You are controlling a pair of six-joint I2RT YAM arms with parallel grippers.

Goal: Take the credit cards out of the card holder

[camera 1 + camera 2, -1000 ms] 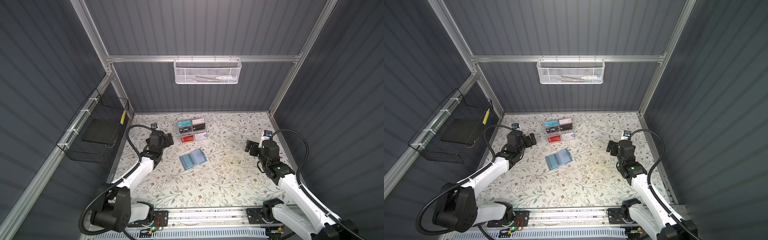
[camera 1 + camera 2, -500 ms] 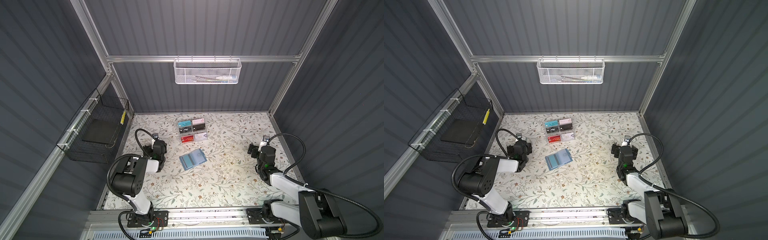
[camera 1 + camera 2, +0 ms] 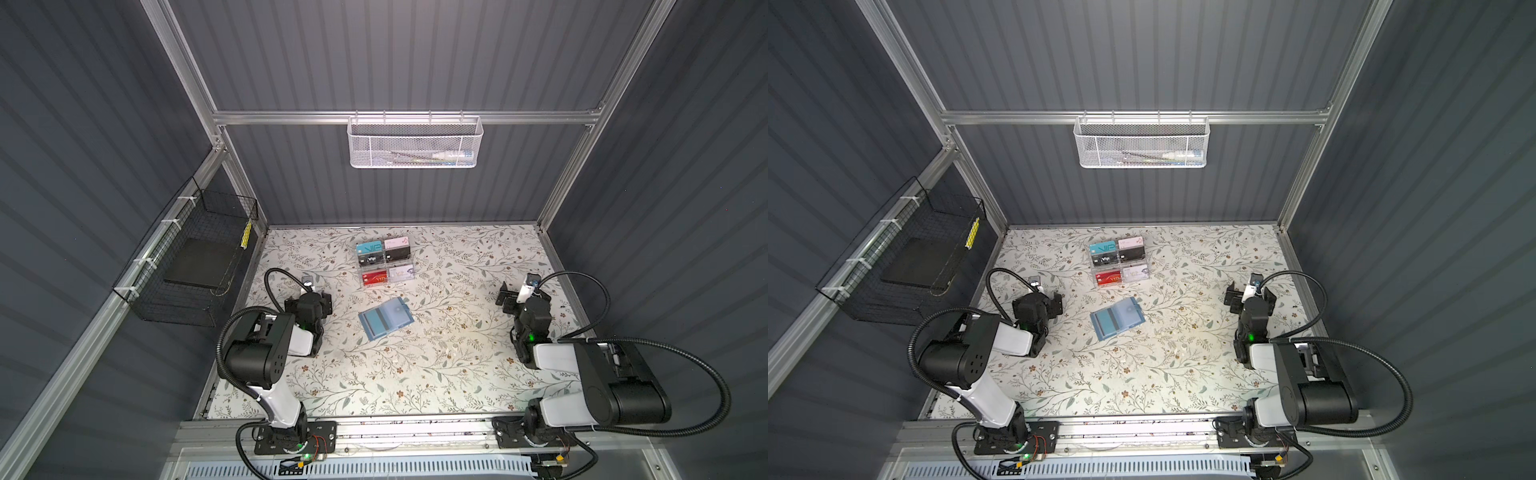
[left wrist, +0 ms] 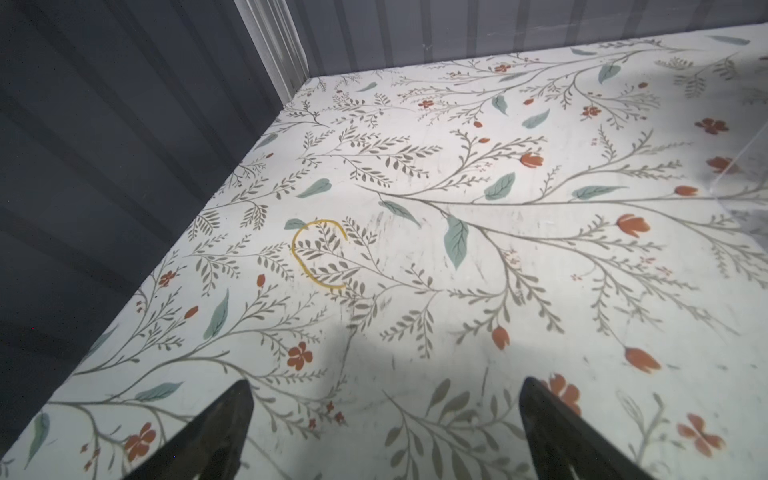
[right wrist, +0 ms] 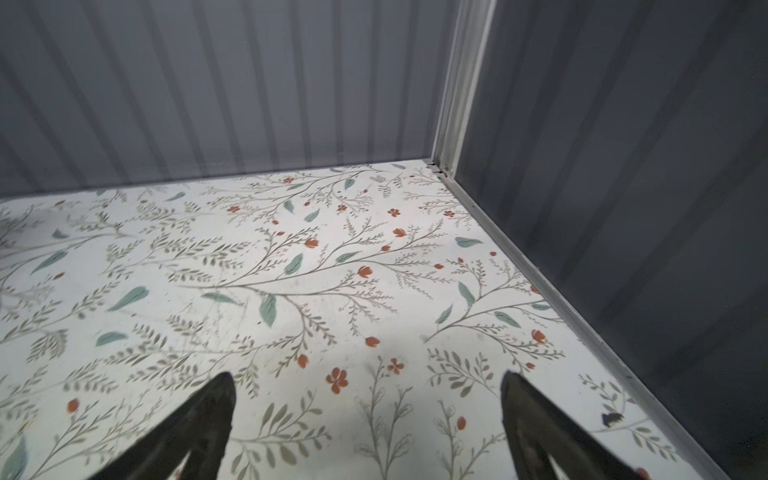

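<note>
Holder (image 3: pixel 397 312) open mid-bench, cards (image 3: pixel 381 320) sleeved. Left gripper (image 4: pixel 384 386), right gripper (image 5: pixel 368 378) spread, empty, near side edges. Risk: unpinned holder drags with card (sleeve friction likely).

You see a left arm (image 3: pixel 276 401) and a right arm (image 3: pixel 555 365), each built of white tubular links and bulky black joints, trailing a looped black ribbed cable (image 3: pixel 726 399) and showing a small green light (image 3: pixel 531 336).

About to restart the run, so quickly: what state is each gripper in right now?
Left gripper: open, holding nothing.
Right gripper: open, holding nothing.
</note>
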